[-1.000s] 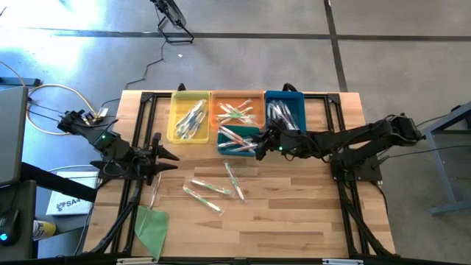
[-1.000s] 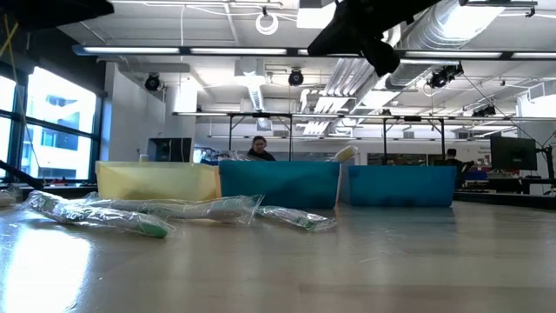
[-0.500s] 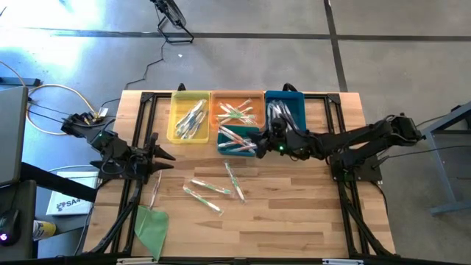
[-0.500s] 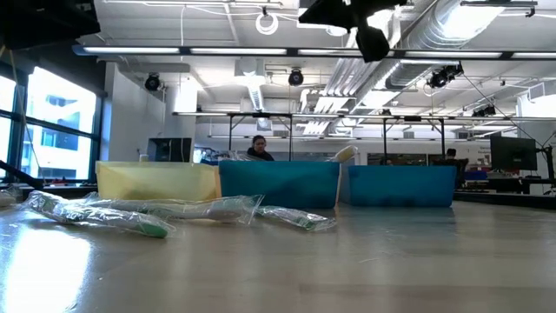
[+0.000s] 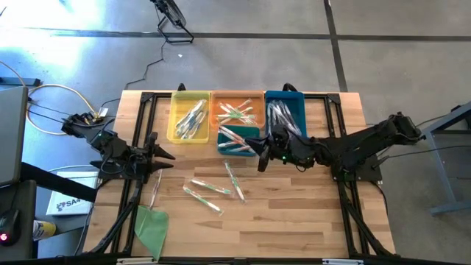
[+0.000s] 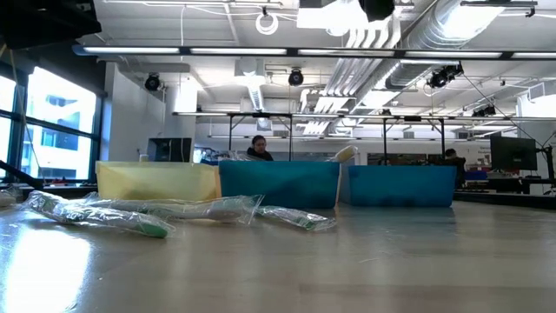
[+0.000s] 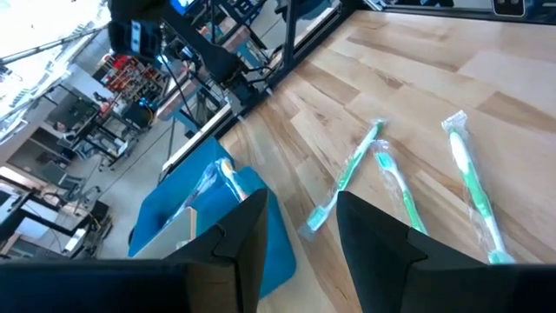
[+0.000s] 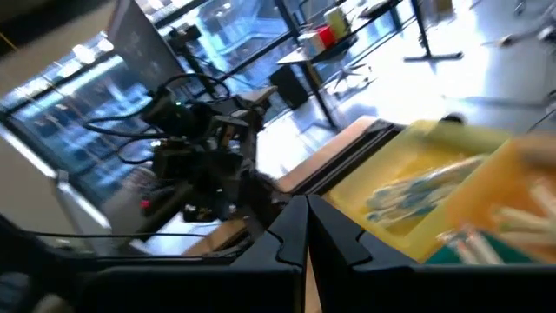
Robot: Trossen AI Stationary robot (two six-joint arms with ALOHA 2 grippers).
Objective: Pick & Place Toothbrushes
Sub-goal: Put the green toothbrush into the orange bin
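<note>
Left hand: the left hand (image 5: 163, 155) waits at the desk's 9 o'clock edge, fingers (image 7: 373, 239) spread, holding nothing.
Loose brushes: three clear-wrapped toothbrushes with green accents (image 5: 221, 185) lie on the pale wooden desk (image 5: 294, 213), near its centre; a fourth lies at 9 o'clock of them, just beside the left hand.
Yellow plastic bin (image 5: 179, 99): at 11 o'clock, several wrapped brushes inside.
Orange plastic bin (image 5: 218, 98): at 12 o'clock, with pink and green brushes.
Small teal bin (image 5: 243, 131): just in front of the orange one, also holding brushes.
Blue plastic bin (image 5: 296, 99): at 1 o'clock, whitish brushes inside.
Right hand: the right hand (image 5: 262, 160) has drawn back from the teal bin toward the desk's centre, fingers pressed together and empty.
Meaning: a drop looks finished; the loose brushes are likely next.
</note>
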